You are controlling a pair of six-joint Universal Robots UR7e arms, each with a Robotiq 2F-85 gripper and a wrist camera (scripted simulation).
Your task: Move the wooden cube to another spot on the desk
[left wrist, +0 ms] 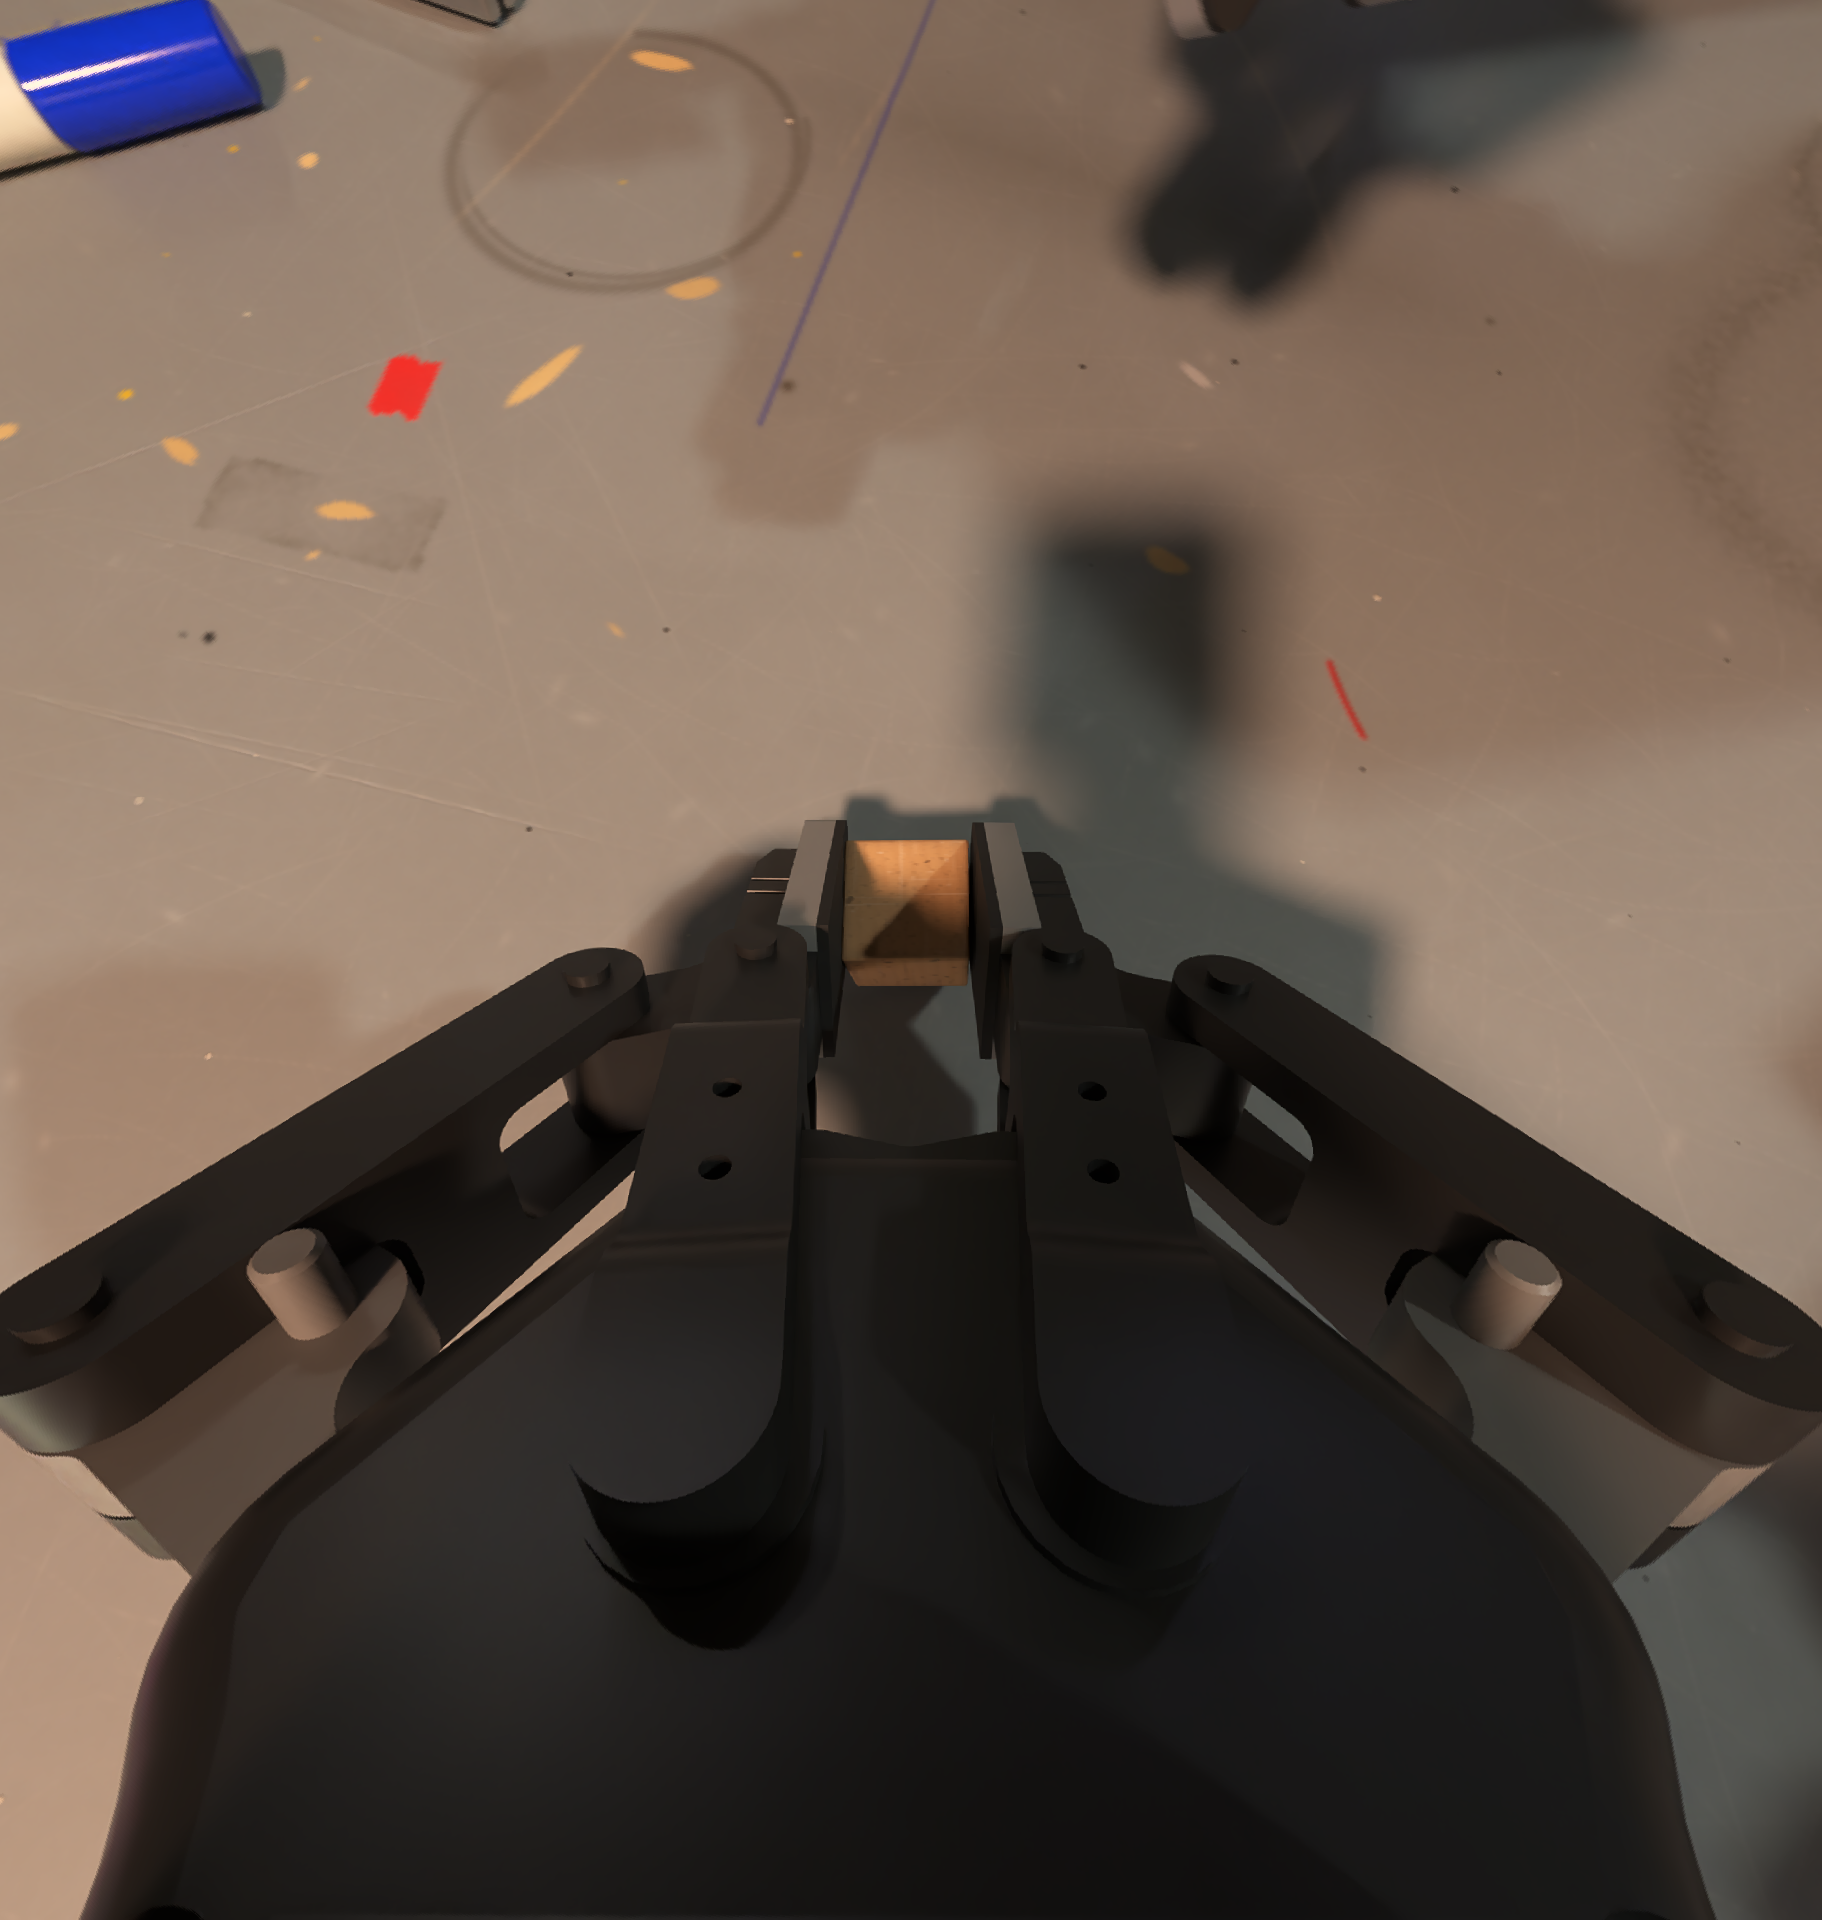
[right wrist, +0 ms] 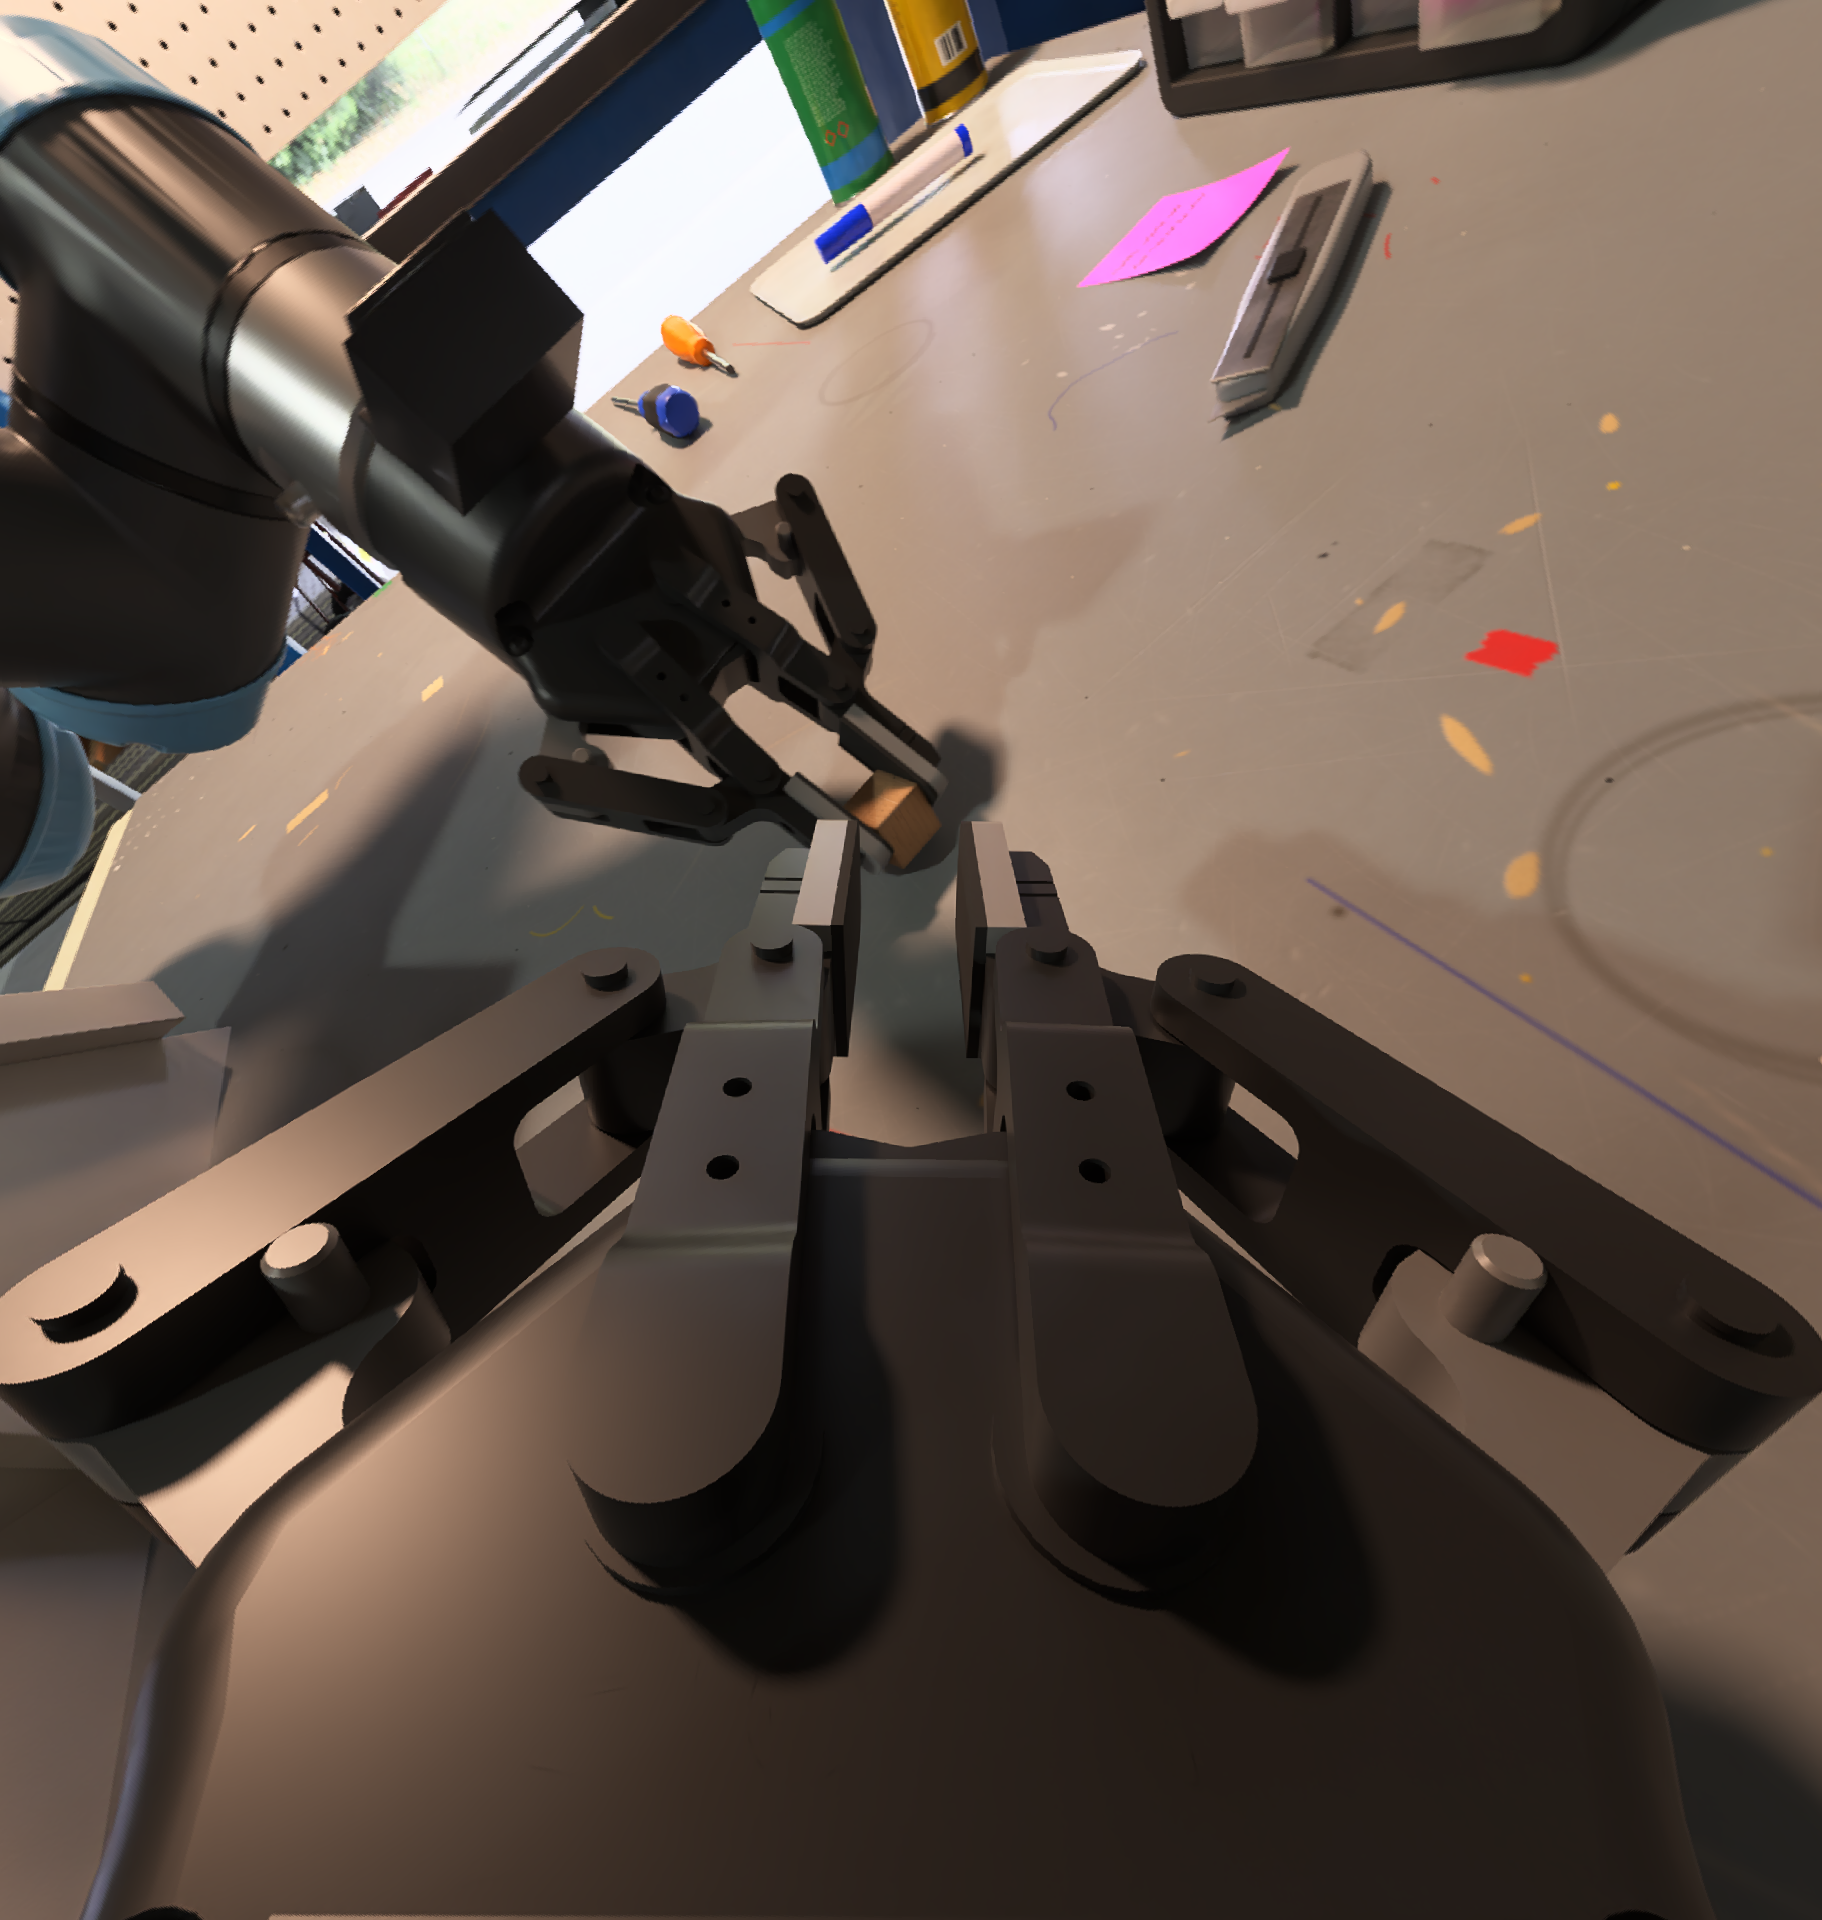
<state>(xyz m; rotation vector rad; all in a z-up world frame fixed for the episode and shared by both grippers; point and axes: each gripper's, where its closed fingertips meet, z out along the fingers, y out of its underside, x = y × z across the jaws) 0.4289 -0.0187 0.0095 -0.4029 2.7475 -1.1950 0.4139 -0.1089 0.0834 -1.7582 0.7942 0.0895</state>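
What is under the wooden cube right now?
The grey desk. The wooden cube sits between the left gripper fingers, close over its own shadow. Whether its underside touches the desk cannot be seen; the fingers and the cube cover it.

Left tool (left wrist: 907, 904) and right tool (right wrist: 905, 894): matte black linkages, grey pins; silver-black arm (right wrist: 211, 343), light-blue joint rings
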